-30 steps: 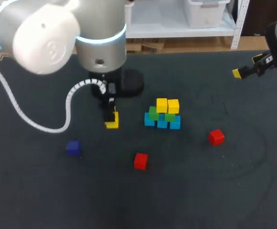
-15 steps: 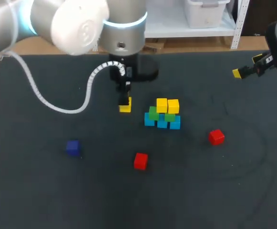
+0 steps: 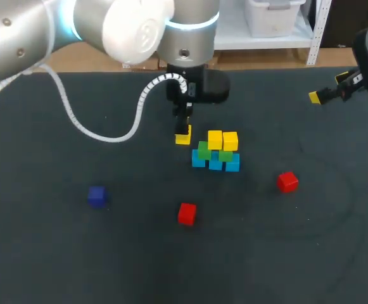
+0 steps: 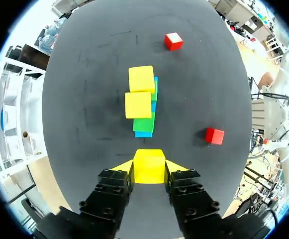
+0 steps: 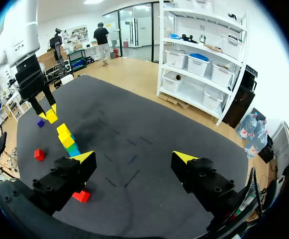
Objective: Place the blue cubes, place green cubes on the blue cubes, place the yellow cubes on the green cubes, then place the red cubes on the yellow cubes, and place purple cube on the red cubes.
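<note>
Right by the stack, a loose yellow cube [image 3: 183,136] sat pinched between the two yellow tips of the left claw [image 4: 149,167], one finger on each side of it. The wrist view showed the stack just ahead of this claw. The left arm came in from the left and reached past the middle of the table [image 3: 44,253].

The stack stood near the middle of the table. At its bottom was a row of light blue cubes [image 3: 216,164] with small gaps between them. Green cubes [image 3: 204,151] sat on top of the blue ones. Two yellow cubes [image 3: 222,140] sat side by side on the green ones. No red cube was on the stack.

One red cube [image 3: 287,182] lay on the table to the right of the stack, a bit apart from it. Another red cube [image 3: 187,213] lay nearer the front of the table. A dark blue cube [image 3: 96,196] lay well apart from the stack, off to the left.

The right claw [image 5: 134,157] was far from all the cubes, over the back right part of the table. Its fingers were spread wide with nothing between them.
</note>
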Robot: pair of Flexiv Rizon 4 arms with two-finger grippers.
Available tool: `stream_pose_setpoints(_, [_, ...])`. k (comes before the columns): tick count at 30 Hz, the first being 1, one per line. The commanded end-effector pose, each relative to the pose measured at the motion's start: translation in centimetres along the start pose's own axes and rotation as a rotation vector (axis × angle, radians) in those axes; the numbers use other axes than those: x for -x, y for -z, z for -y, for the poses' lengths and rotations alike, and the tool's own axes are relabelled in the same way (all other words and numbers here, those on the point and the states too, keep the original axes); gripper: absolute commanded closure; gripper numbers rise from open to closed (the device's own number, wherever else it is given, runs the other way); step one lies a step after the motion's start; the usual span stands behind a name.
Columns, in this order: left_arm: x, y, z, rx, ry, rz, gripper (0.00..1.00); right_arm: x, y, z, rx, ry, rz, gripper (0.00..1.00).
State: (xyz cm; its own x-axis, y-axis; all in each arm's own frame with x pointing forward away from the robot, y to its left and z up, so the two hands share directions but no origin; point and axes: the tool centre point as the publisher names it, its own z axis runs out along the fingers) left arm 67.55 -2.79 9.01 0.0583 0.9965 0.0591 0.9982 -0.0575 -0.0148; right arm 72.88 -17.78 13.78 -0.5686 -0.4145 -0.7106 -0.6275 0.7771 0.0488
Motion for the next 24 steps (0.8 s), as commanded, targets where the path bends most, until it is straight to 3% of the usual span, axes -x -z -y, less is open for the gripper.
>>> stream_pose_setpoints(1, [0.7, 0.0, -0.4, -0.022, 0.020, 0.028, 1.00, 0.0, 0.0, 0.1, 0.003, 0.000, 0.000, 0.00])
stream_pose_setpoints(8, [2.3, -0.6, 0.7, -0.025, 0.008, 0.071, 1.00, 0.0, 0.0, 0.1, 0.003, 0.000, 0.000, 0.00])
stream_pose_setpoints(24, [2.7, -1.6, 0.0, -0.006, 0.018, 0.065, 1.00, 0.0, 0.0, 0.1, 0.003, 0.000, 0.000, 0.00])
